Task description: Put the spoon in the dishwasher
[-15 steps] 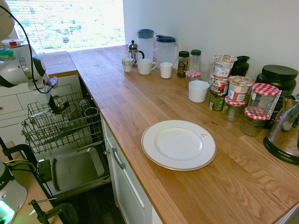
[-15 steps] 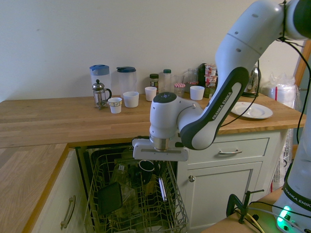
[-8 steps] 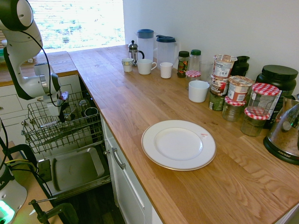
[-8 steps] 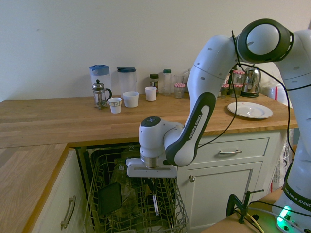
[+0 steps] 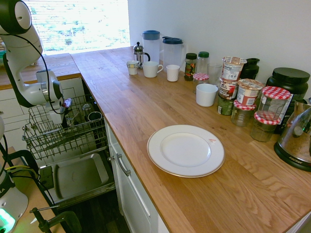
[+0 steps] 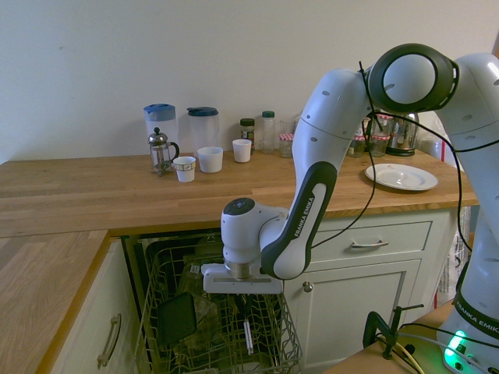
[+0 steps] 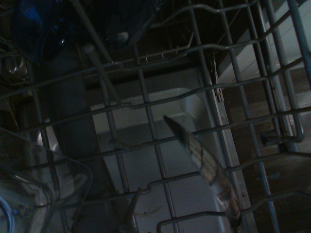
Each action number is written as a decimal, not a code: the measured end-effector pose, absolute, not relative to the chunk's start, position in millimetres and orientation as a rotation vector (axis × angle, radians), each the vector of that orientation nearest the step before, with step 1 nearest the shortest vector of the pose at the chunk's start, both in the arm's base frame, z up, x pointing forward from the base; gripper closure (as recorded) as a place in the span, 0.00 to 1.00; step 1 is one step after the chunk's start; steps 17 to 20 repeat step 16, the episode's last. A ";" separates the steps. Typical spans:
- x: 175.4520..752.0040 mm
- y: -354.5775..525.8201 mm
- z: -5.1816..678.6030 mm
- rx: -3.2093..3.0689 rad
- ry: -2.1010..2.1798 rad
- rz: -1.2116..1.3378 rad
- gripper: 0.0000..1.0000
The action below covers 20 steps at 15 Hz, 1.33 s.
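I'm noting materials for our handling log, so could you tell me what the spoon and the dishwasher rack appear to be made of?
The spoon looks like polished metal: its surface is silvery and shows mirror-like reflections. It hangs below the claw, down among the wires. The dishwasher rack looks like grey wire, thin rods crossing in a grid; whether they are bare steel or coated cannot be told from here.

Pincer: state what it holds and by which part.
The pincer holds the spoon by its upper end; the rest hangs down into the dishwasher rack. Which end that is cannot be told.
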State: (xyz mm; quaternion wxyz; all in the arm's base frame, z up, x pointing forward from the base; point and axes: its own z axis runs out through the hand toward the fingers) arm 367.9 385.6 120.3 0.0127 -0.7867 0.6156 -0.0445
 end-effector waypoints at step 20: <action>311.9 378.9 264.2 -2.427 1.821 -0.313 0.00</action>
